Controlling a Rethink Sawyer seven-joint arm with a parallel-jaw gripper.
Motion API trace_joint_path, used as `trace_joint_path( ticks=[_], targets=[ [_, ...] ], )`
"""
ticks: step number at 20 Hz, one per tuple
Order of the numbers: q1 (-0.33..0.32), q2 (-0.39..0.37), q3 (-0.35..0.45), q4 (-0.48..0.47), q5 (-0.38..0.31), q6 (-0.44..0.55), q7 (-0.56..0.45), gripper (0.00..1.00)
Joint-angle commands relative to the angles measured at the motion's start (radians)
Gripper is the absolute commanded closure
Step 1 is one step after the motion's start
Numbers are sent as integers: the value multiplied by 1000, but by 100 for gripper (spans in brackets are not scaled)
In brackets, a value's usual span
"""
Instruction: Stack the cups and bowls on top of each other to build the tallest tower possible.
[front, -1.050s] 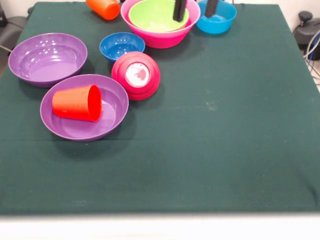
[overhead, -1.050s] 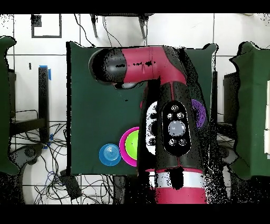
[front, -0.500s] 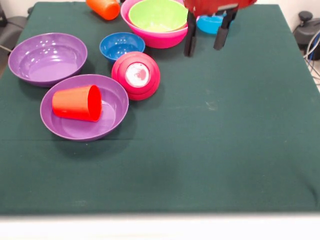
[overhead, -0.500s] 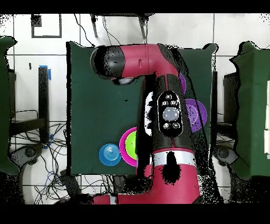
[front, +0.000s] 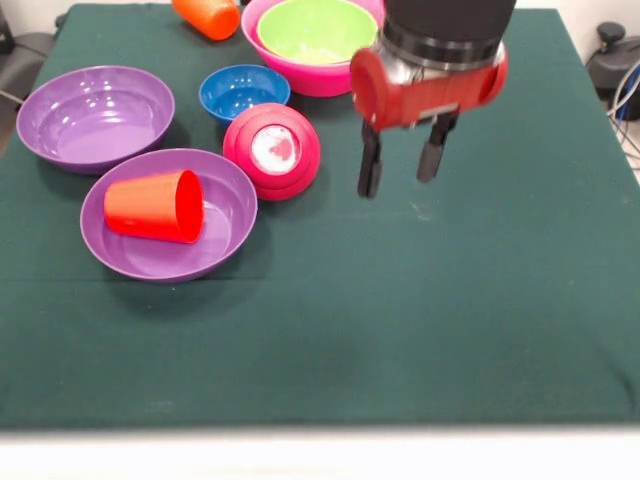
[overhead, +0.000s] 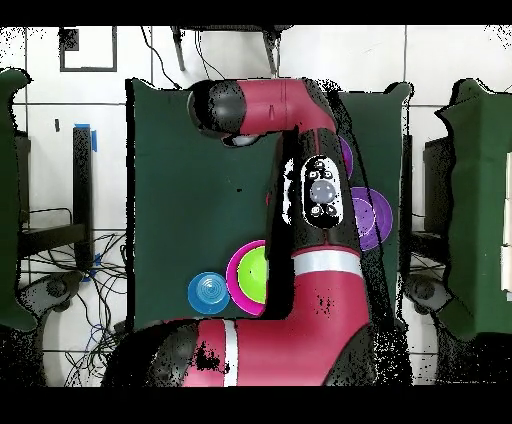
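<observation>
Gripper (front: 399, 168) open and empty, fingers (front: 369, 170) pointing down over bare cloth mid-table (front: 480, 300), just beside the crimson bowl (front: 272, 150) lying tipped on its side; red cup (front: 155, 206) on its side inside the purple bowl (front: 168, 216); second purple bowl (front: 93, 117) by the table's side edge; dark blue bowl (front: 243, 92) between; lime bowl (front: 316, 29) nested in pink bowl (front: 322, 74) at the robot-side edge, orange cup (front: 207, 16) beside; no tower.

Red cup (front: 153, 205) lies tipped in purple bowl (front: 222, 245); crimson bowl (front: 272, 150) upturned, seemingly touching it.
</observation>
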Motion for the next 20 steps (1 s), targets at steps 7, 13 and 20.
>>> trace_joint_path(
  ticks=[7,13,20],
  targets=[
    [-34,124,76,-249,-88,79,-244,0],
    [-27,133,62,-291,-77,164,-249,0],
    [-46,16,51,-153,-25,244,-239,0]
  ],
)
